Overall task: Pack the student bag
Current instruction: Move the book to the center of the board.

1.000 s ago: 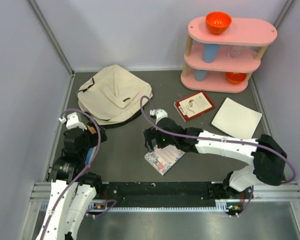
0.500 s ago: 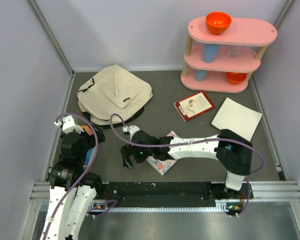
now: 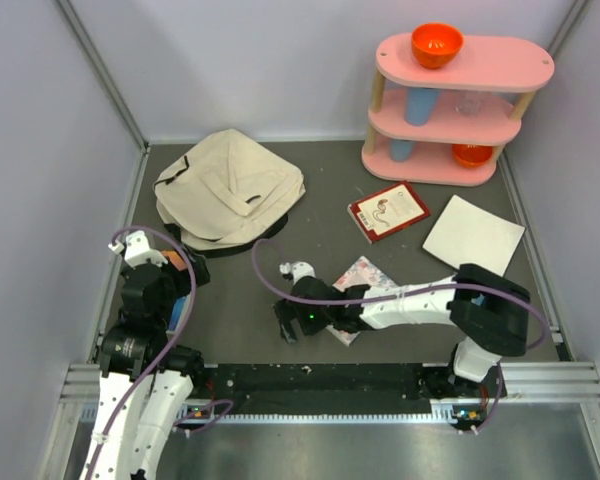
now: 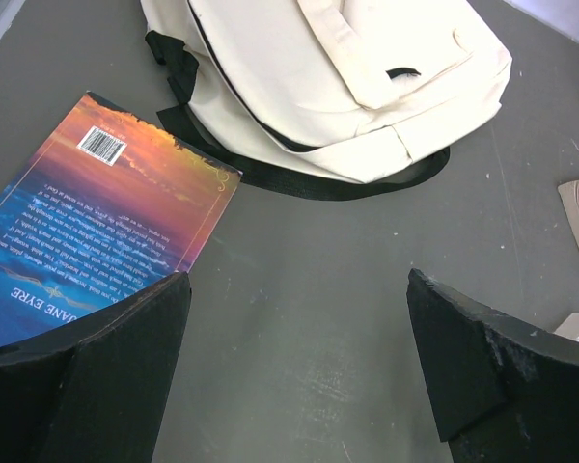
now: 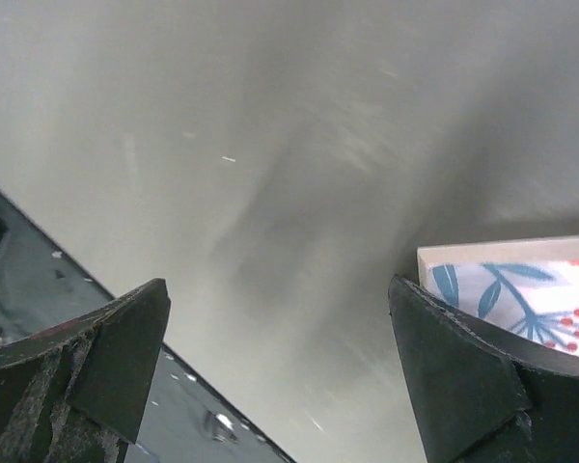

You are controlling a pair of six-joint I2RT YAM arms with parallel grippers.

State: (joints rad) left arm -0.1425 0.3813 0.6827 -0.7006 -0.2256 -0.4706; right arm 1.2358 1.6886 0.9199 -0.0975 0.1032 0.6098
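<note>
Though overhead barely shows it, left wrist shows book (image 4: 106, 222) beside student bag (image 4: 338, 77); left end effector (image 4: 297, 318), right end effector (image 5: 278, 318) spread.

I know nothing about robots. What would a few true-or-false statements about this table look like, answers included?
1. The left hand and right hand are both open and empty. True.
2. An orange bowl sits on top of the pink shelf. True.
3. The red book is inside the bag. False: it lies on the table in front of the shelf.
4. The Jane Eyre book lies on top of the bag. False: it lies on the table beside it.
</note>
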